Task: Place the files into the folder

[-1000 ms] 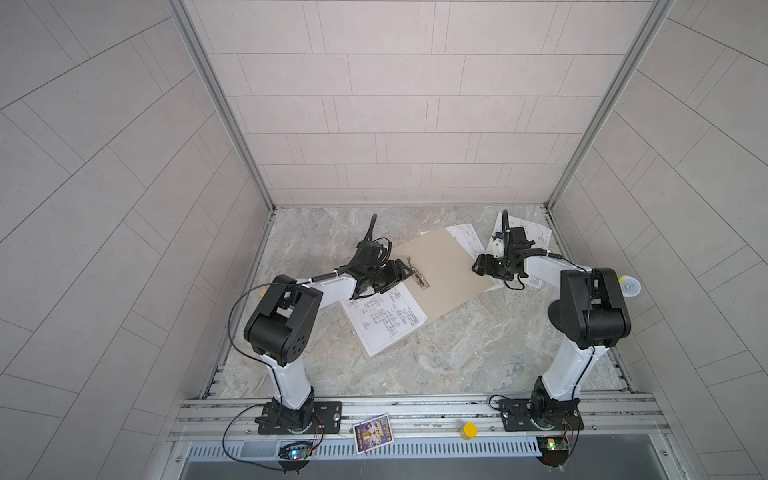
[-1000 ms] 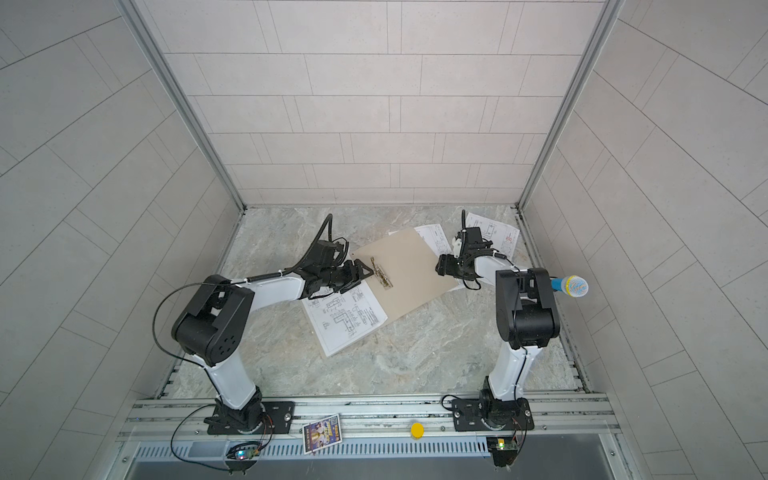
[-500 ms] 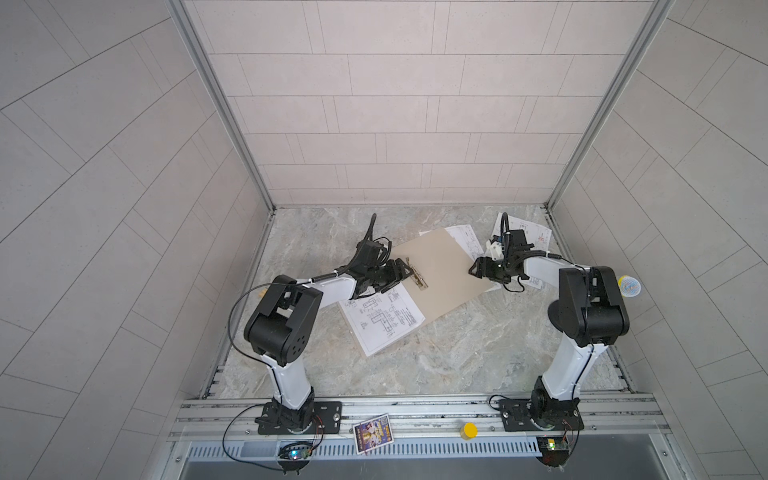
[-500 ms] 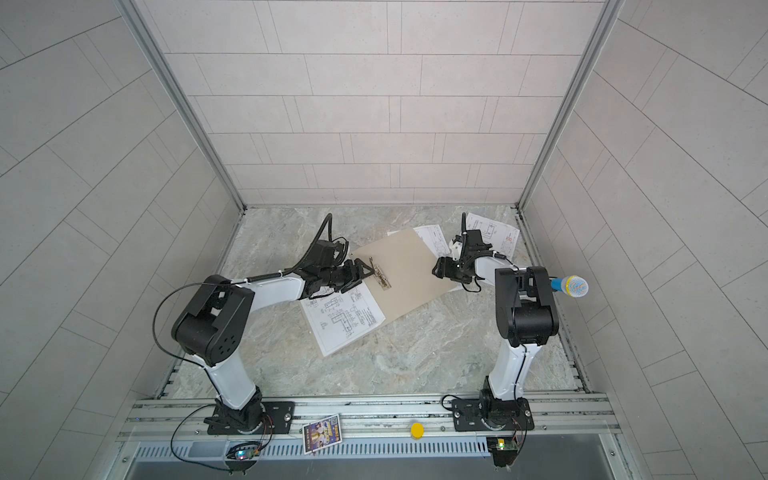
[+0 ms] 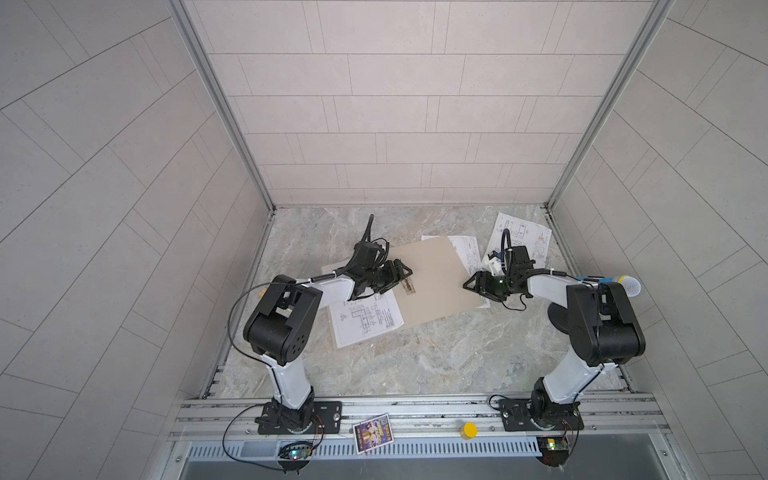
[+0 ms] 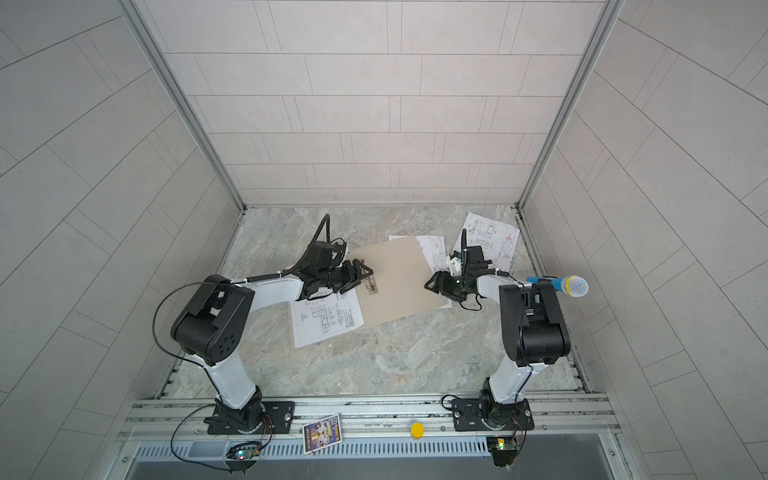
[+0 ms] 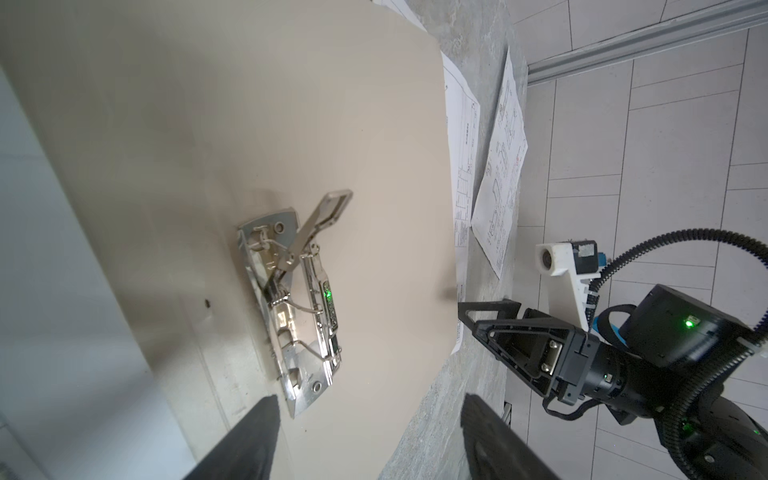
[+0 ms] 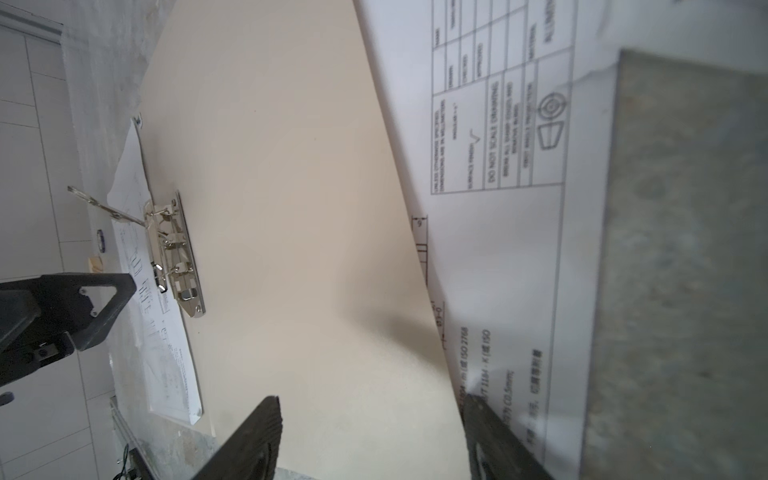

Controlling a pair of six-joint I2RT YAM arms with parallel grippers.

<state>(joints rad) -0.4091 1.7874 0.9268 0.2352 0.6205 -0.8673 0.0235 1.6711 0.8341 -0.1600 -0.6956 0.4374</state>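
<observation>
The tan folder point(image 5: 432, 282) point(image 6: 401, 286) lies open on the marble table, its silver ring clip point(image 5: 409, 286) point(image 7: 299, 299) near the left edge with the lever raised. One of the files point(image 5: 365, 322) lies partly under the folder's left side. A second sheet point(image 5: 467, 249) point(image 8: 519, 249) pokes out from under its right edge, and a third point(image 5: 519, 237) lies at the back right. My left gripper point(image 5: 405, 272) point(image 7: 370, 415) hovers open just beside the clip. My right gripper point(image 5: 469, 284) point(image 8: 370, 419) is open, astride the folder's right edge and the second sheet.
A colourful picture card point(image 5: 372, 432) and a yellow cylinder point(image 5: 469, 430) sit on the front rail. A blue microphone point(image 5: 623, 284) lies by the right wall behind my right arm. Tiled walls enclose the table on three sides.
My right gripper has slid toward the front and a little left, turning the folder with it, and its jaws have narrowed somewhat. The left arm has not moved.
</observation>
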